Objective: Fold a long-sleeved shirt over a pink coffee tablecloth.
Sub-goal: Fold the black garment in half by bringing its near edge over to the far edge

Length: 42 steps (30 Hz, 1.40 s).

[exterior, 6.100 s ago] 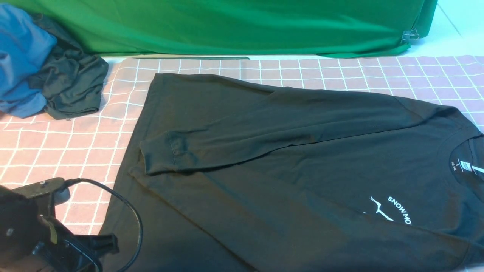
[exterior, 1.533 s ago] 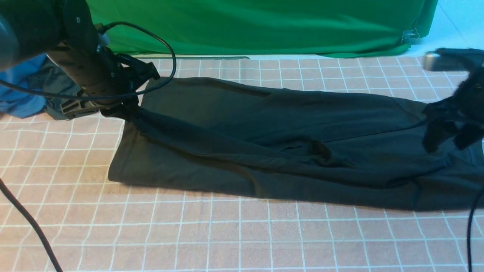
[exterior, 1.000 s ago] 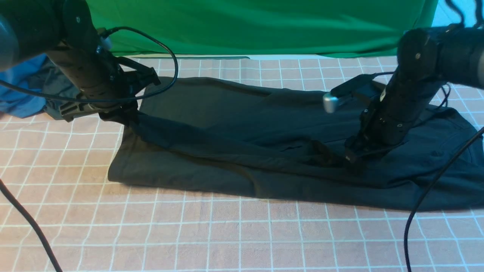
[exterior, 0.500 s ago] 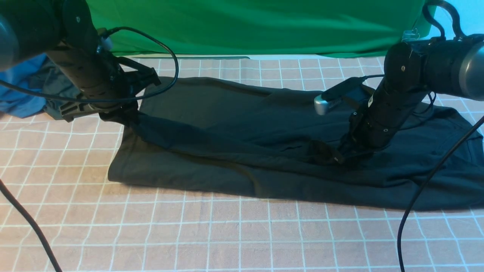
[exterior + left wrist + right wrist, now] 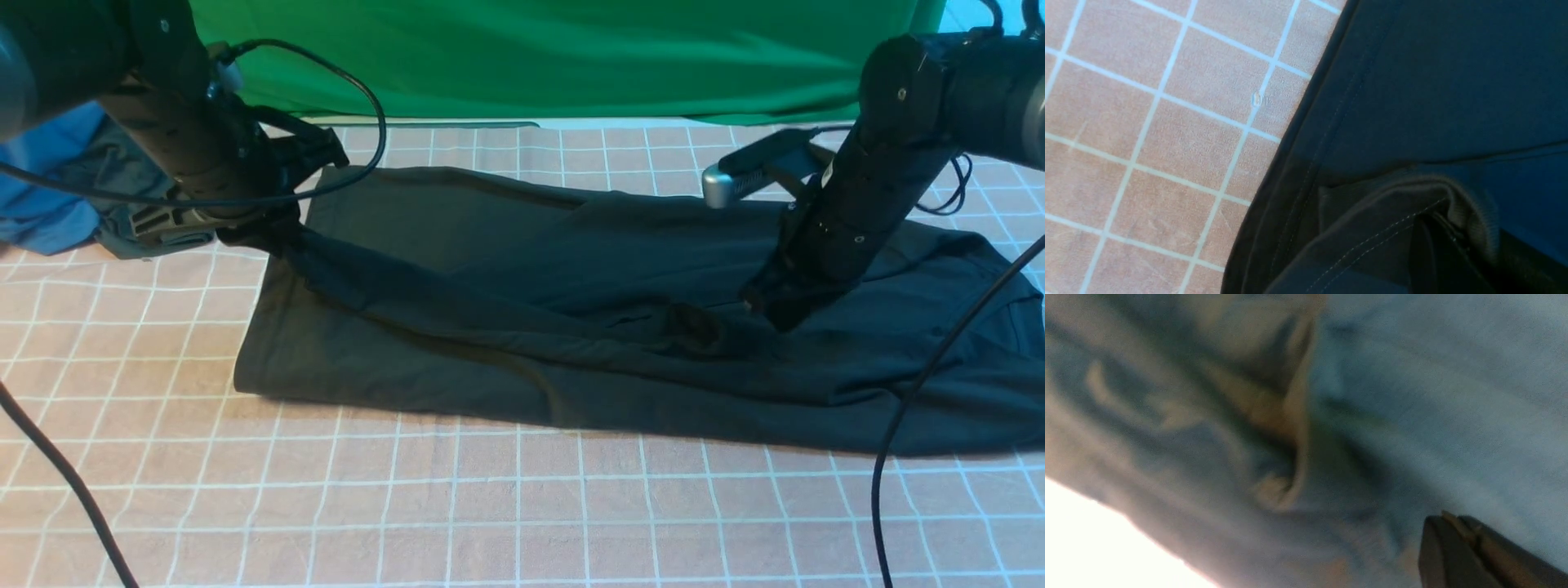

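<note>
The black long-sleeved shirt [image 5: 522, 245] lies in a long folded band across the pink coffee tablecloth [image 5: 490, 506]; its chest print is hidden. My left gripper [image 5: 261, 237] is shut on the shirt's left end and holds a taut fold just off the cloth. In the left wrist view a ribbed cuff and a stitched hem [image 5: 1372, 228] wrap over the left gripper [image 5: 1447, 232]. My right gripper [image 5: 767, 314] is shut, just above the shirt, beside a small bunched lump [image 5: 694, 327]. In the right wrist view nothing shows between the jaws of the right gripper [image 5: 1453, 522] over blurred fabric [image 5: 1412, 375].
A blue garment [image 5: 33, 220] and a smaller dark garment [image 5: 131, 175] lie heaped at the far left behind my left arm. The green backdrop cloth [image 5: 531, 57] hangs along the back. Black cables trail at the front left [image 5: 49, 482] and front right [image 5: 914, 408].
The shirt, once spread flat with its print showing, is now folded lengthwise. My right gripper came in from the right, dipped to the shirt's middle, then rose up and rightward. The left arm lifted slightly.
</note>
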Tool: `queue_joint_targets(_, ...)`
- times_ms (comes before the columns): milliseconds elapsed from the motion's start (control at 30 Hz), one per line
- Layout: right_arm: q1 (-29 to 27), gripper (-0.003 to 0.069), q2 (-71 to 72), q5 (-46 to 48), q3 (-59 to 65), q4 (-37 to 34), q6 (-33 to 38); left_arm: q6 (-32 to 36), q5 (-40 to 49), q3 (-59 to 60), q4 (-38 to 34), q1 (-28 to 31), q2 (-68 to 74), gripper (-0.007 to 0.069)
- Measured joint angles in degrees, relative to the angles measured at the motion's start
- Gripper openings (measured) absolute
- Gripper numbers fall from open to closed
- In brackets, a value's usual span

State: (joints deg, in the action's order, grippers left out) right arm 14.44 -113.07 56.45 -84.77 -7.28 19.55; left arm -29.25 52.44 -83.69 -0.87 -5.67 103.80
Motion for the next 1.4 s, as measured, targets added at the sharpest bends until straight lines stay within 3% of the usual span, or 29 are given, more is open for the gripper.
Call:
queue_joint_targets(100,0.6,0.0090,-0.3,2.8,0.0,-0.6,0.0,0.0,0.0,0.0,0.0,0.0,0.0,0.0046)
queue_joint_targets(267,2.0,0.0304,-0.3,2.9,0.0,-0.7,0.4,0.0,0.0,0.0,0.0,0.0,0.0,0.0046)
queue_joint_targets(333,2.5,0.0348,-0.3,0.8,0.0,-0.7,0.4,0.0,0.0,0.0,0.0,0.0,0.0,0.0046)
queue_joint_targets(833,3.1,0.0374,-4.2,0.1,0.0,-0.7,0.2,1.3,0.0,0.0,0.0,0.0,0.0,0.0046)
queue_joint_targets(1133,3.1,0.0351,-4.2,0.5,0.0,-0.4,0.2,1.4,0.2,0.0,0.0,0.0,0.0,0.0046)
queue_joint_targets(1200,3.1,0.0269,-4.2,-1.0,0.0,-0.4,0.2,1.5,0.2,0.0,0.0,0.0,0.0,0.0046)
queue_joint_targets(1267,3.1,0.0134,-4.2,-2.4,0.0,-0.3,0.2,1.5,0.2,0.0,0.0,0.0,0.0,0.0046)
queue_joint_targets(1333,3.1,0.0060,-4.3,-3.3,0.0,-0.3,0.4,1.5,0.2,0.0,0.0,0.0,0.0,0.0046)
queue_joint_targets(1400,3.0,0.0042,-4.3,-3.4,0.0,-0.3,0.5,1.5,0.2,0.0,0.0,0.0,0.0,0.0046)
